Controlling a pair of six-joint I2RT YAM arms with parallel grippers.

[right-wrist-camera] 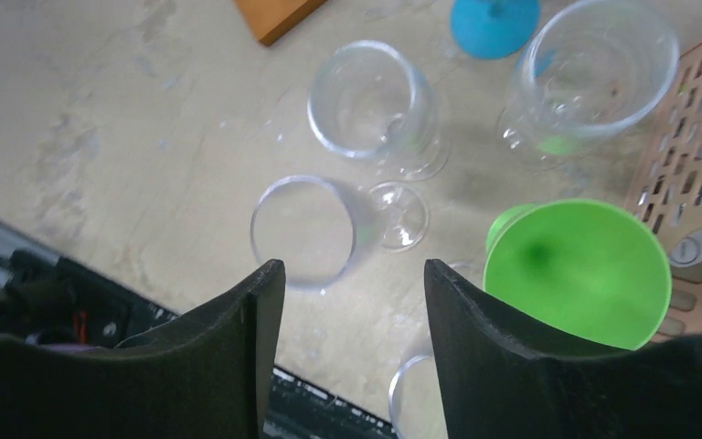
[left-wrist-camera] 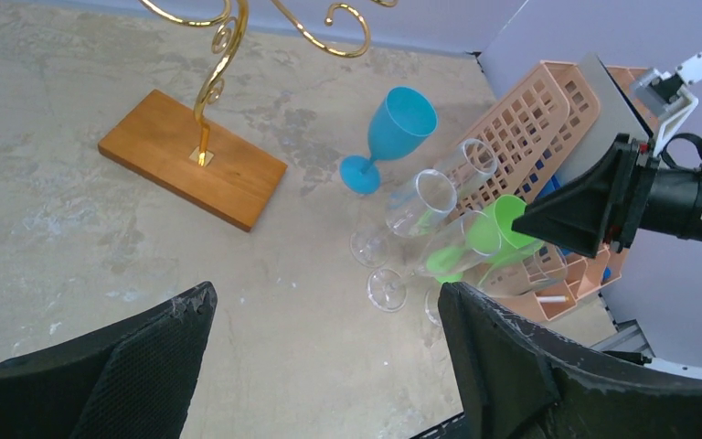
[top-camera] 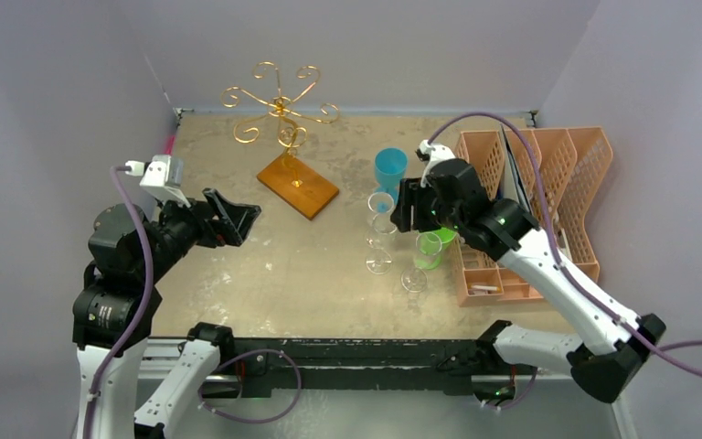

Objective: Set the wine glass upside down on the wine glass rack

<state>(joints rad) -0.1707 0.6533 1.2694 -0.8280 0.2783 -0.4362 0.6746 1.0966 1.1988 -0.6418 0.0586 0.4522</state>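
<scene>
The gold wire wine glass rack (top-camera: 279, 105) stands on its brown wooden base (top-camera: 298, 184) at the back centre; it also shows in the left wrist view (left-wrist-camera: 208, 87). Several clear wine glasses (top-camera: 381, 208) stand upright right of centre with a blue goblet (top-camera: 389, 168) and a green goblet (top-camera: 440, 240). My right gripper (top-camera: 406, 207) is open and empty, hovering over them; in its view (right-wrist-camera: 354, 270) a clear glass (right-wrist-camera: 306, 230) lies just ahead of the left finger, and the green goblet (right-wrist-camera: 580, 270) is by the right finger. My left gripper (top-camera: 235, 219) is open and empty at the left (left-wrist-camera: 327, 297).
An orange plastic mesh organizer (top-camera: 558, 197) stands at the right edge, with small compartments at its front. Pale grey walls close the back and sides. The black frame rail (top-camera: 347, 352) runs along the near edge.
</scene>
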